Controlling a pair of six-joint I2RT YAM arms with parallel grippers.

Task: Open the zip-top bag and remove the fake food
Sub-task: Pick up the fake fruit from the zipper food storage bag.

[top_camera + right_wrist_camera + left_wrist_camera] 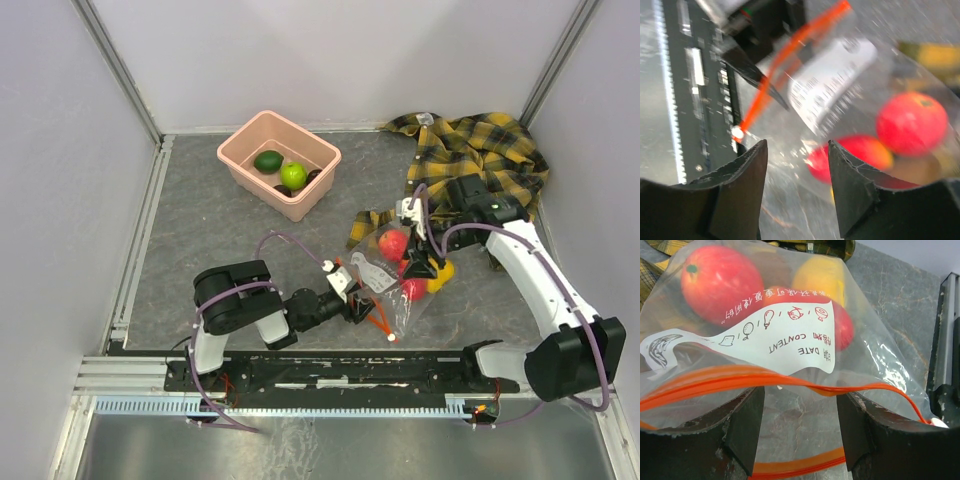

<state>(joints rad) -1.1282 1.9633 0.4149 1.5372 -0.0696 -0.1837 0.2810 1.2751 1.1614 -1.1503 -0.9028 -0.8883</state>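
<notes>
A grey table (200, 240) is seen from above, with two robot arms mounted at its near edge. One zip-top bag (392, 298) of clear, crinkly plastic lies on the table right of centre, close to the near edge, between the two grippers. At least four pieces of fake food are counted inside it: one red fruit (393, 244) at its far end, more red fruits (414, 290) nearer, and one yellow-orange fruit (441, 275) at its right side. One white printed label (780, 345) is seen on the bag. Its orange-red zip strip (715, 377) runs along the near left edge and is parted into two lines, so the mouth is open.

The left gripper (800, 402) is laid low at the bag's mouth. Its two fingers (747, 430) are spread apart with nothing pinched between them. One line of the strip is draped across them and the other passes below.

The right gripper (797, 150) is held over the bag, above the fruits. Its two fingers (740, 185) are likewise parted, and the bag and red fruits are seen, blurred, through the gap. Whether it touches the plastic cannot be told.

One pink tub (255, 185) stands at the far side, left of centre, well apart from the bag. Four pieces are counted in it: one dark green fruit (268, 160), one light green fruit (293, 176), and two dark brown pieces (314, 175), partly hidden. One yellow-and-black plaid shirt (490, 150) is crumpled in the far right corner, its near edge just beside the bag.
</notes>
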